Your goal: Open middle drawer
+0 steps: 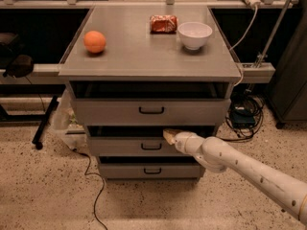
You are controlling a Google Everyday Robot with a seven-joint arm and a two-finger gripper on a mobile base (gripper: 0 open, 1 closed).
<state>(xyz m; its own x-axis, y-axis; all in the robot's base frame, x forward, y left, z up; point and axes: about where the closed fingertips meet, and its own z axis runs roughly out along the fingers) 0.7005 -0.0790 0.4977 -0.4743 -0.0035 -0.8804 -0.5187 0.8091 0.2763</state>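
Hovering by the middle drawer (117, 146), the pincer (169, 135) sits right of its handle (151, 146); width unclear.

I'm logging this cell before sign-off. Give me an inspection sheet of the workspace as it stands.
Surface: grey cabinet top, flat, carrying three items.
Job's things: grey flat-fronted middle drawer with a black bar handle; dark gap above its front.
Clutter: round orange fruit, red-brown packet, white bowl.
Grippers: gripper at the middle drawer's top edge, just right of the handle.
Cables: black cable on the floor; white cable at the right; dark cable coil beside the cabinet.
Surroundings: speckled floor.
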